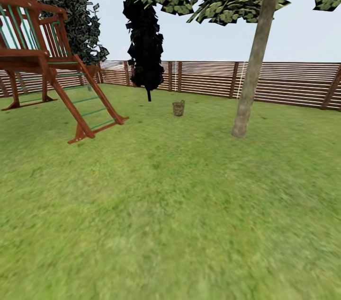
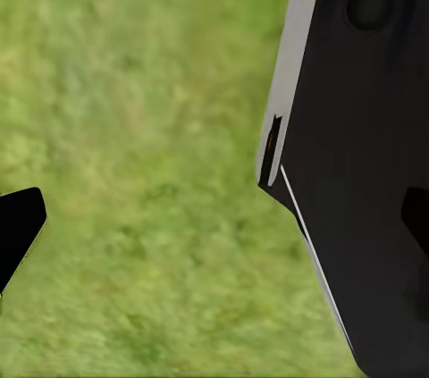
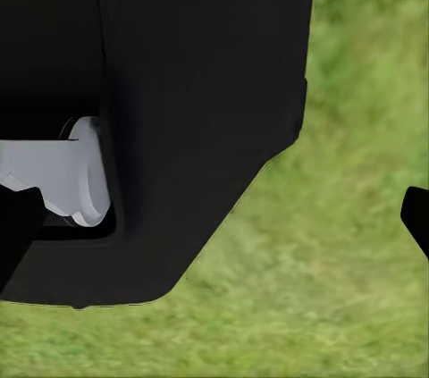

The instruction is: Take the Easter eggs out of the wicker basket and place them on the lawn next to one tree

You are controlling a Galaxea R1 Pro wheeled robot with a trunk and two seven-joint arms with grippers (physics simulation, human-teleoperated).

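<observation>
Blurred lawn [image 1: 170, 224] nearest, distant wicker basket [image 1: 178, 108] contents unreadable, tree [image 1: 251, 77] canopy cropped, fingers' state unclear

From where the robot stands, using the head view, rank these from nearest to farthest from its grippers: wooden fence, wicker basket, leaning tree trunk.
1. Leaning tree trunk, right of centre on the lawn.
2. Wicker basket, centre, farther back.
3. Wooden fence, along the far edge.

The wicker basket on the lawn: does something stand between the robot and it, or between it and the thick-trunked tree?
Nothing visible does. In the head view only open lawn lies before the wicker basket. The wooden play frame stands off to the left. Between the basket and the tree there is bare grass too.
</observation>
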